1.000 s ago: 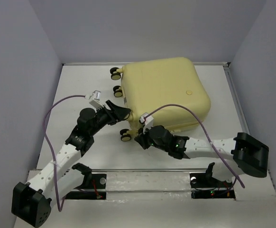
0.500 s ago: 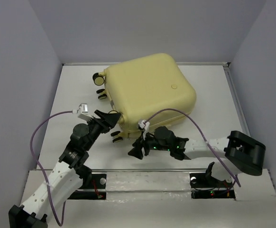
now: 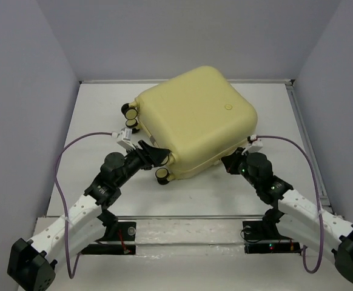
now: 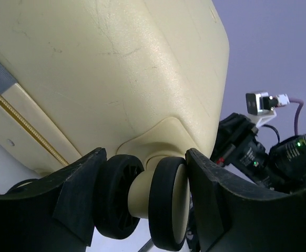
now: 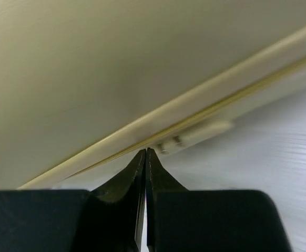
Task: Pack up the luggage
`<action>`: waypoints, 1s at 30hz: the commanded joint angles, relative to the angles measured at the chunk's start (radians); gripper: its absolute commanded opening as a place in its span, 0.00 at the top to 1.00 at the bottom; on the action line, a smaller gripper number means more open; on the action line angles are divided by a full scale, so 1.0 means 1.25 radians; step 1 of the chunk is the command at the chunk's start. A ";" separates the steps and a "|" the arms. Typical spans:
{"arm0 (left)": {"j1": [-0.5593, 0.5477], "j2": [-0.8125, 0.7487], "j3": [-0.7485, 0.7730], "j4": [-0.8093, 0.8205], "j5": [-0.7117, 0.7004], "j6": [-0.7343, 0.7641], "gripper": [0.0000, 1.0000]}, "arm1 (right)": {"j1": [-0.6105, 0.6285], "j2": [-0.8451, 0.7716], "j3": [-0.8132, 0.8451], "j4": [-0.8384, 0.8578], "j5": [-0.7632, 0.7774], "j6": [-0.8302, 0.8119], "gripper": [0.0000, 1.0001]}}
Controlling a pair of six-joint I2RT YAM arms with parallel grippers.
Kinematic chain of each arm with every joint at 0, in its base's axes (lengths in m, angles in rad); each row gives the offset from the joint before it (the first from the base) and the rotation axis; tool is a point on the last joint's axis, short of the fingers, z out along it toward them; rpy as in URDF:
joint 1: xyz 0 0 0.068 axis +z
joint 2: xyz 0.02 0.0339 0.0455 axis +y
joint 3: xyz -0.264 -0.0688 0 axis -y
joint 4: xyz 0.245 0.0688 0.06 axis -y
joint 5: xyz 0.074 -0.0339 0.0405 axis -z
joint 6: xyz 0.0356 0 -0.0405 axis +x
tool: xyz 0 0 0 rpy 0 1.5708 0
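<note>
The luggage [image 3: 194, 121] is one closed hard shell of pale yellow with a smooth, faintly scuffed skin and rounded corners. It sits skewed on the white table [image 3: 91, 121] in the upper middle of the overhead view, and a single small round disc [image 3: 228, 107] is set into its top face. A gold zip line [image 4: 21, 126] runs along the seam between its two halves. Three casters [image 3: 162, 174] show from above, two at the case's left edge and one at its lower left corner, each black with a cream hub. At that lower left corner the left gripper [image 3: 159, 156] has its jaws partly spread around a caster wheel [image 4: 166, 205], a twin black wheel on a cream axle, with a matte black finger [image 4: 79, 194] pressed to each side of it. At the case's lower right edge, the right gripper [image 3: 230, 162] has its two tapered fingers [image 5: 116, 194] fully together, nothing between them, and the tips meet right at the seam. Two purple cables [image 3: 73, 145] arc over the white arms, one to each wrist.
</note>
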 commanded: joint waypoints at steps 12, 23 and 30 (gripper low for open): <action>-0.249 0.266 0.157 0.139 0.024 0.181 0.94 | -0.274 0.425 0.431 0.120 -0.285 -0.231 0.87; -0.261 0.451 0.341 0.180 0.066 0.198 0.94 | -0.266 0.125 0.127 0.060 -0.481 -0.199 0.62; -0.261 0.490 0.368 0.211 0.065 0.120 0.94 | -0.194 0.153 0.011 0.242 -0.502 -0.203 0.52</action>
